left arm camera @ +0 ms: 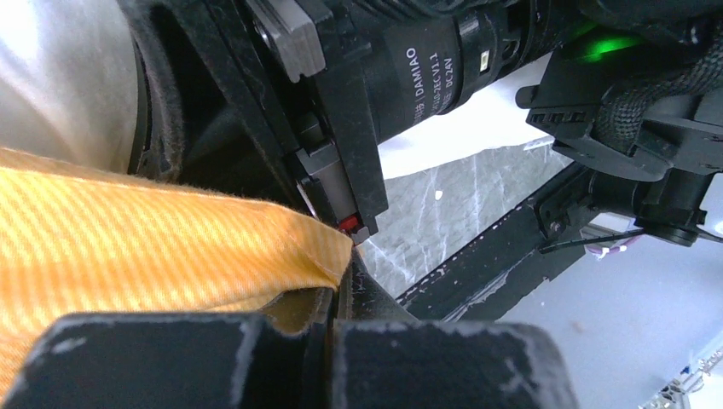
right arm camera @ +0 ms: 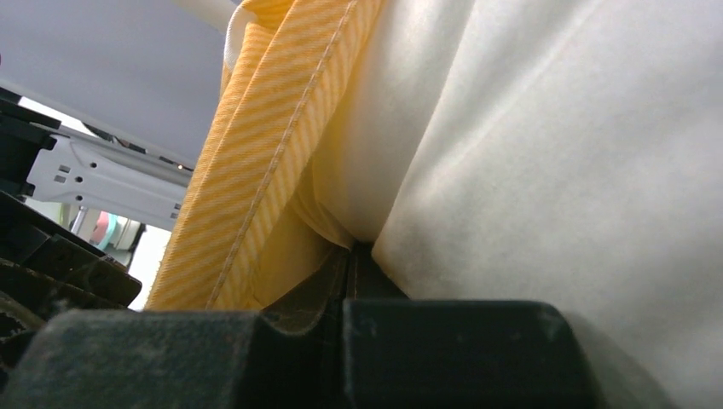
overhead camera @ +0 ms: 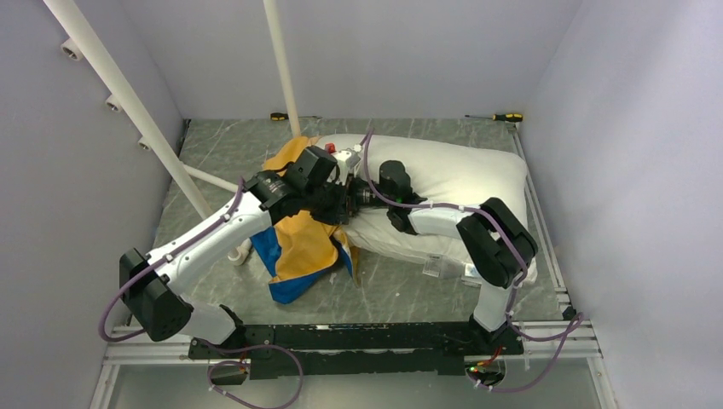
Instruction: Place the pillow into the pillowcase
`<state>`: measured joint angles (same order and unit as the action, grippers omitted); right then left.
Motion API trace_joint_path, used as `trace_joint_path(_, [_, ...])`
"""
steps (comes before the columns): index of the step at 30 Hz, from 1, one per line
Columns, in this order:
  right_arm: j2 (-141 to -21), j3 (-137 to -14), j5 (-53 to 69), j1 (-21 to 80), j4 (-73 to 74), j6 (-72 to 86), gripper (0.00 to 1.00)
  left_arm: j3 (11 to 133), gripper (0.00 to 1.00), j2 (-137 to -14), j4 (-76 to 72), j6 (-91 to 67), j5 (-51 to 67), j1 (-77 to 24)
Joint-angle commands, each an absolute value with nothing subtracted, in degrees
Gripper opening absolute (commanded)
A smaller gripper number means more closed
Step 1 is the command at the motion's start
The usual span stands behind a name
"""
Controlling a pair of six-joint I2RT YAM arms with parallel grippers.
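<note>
The plump white pillow (overhead camera: 452,175) lies across the back right of the table. The pillowcase (overhead camera: 303,247), yellow-orange on top with blue at its edges, is bunched at the pillow's left end. Both grippers meet there. My left gripper (overhead camera: 339,204) is shut on a hemmed yellow corner of the pillowcase (left arm camera: 170,247), the cloth pinched between the jaws (left arm camera: 341,290). My right gripper (overhead camera: 355,194) is also shut; yellow pillowcase cloth (right arm camera: 256,170) runs into its closed jaws (right arm camera: 349,256), and the pillow (right arm camera: 554,170) presses against its right finger. No case opening shows.
Two screwdrivers lie at the back edge, one at the left (overhead camera: 279,116) and one at the right (overhead camera: 503,117). White pipes (overhead camera: 128,106) slant across the left side, and one (overhead camera: 281,68) stands at the back. Walls close in on three sides. A small clear item (overhead camera: 443,267) lies by the right arm.
</note>
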<state>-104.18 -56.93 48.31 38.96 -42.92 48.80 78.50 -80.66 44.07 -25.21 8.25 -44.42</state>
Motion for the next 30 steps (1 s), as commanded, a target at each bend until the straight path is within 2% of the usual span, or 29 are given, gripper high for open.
trace_joint_path(1, [-110.2,-53.5,48.2,46.1,-42.3,50.7,0.00,84.9,0.00,-78.8,7.3,-32.2,26.1,-46.4])
trace_joint_path(4, [-109.0,-52.0,50.6,46.0,-43.1,51.3,0.00,85.2,0.00,-78.4,3.6,-32.5,32.4,-46.9])
trace_joint_path(7, [-105.3,-53.1,54.0,45.6,-39.7,50.0,0.00,89.4,0.00,-78.7,10.9,-26.2,36.5,-50.0])
trace_joint_path(11, [-97.9,-58.9,55.3,44.9,-27.9,43.9,0.00,94.1,0.00,-78.7,22.9,-19.3,39.3,-51.2])
trace_joint_path(15, [-93.8,-68.2,55.4,43.9,-16.6,39.1,0.00,96.0,0.00,-77.1,24.7,-15.4,40.9,-51.2])
trace_joint_path(20, [-93.8,-73.6,56.6,43.5,-13.3,39.0,0.00,98.0,0.00,-77.3,23.6,-12.9,33.6,-51.2])
trace_joint_path(25, [-93.7,-67.4,57.3,43.5,-15.8,38.9,0.00,101.3,0.00,-82.0,18.1,-14.3,30.8,-51.0])
trace_joint_path(30, [-93.0,-58.8,63.2,44.0,-29.0,44.3,0.00,107.4,0.00,-90.6,16.7,-16.3,28.0,-50.4])
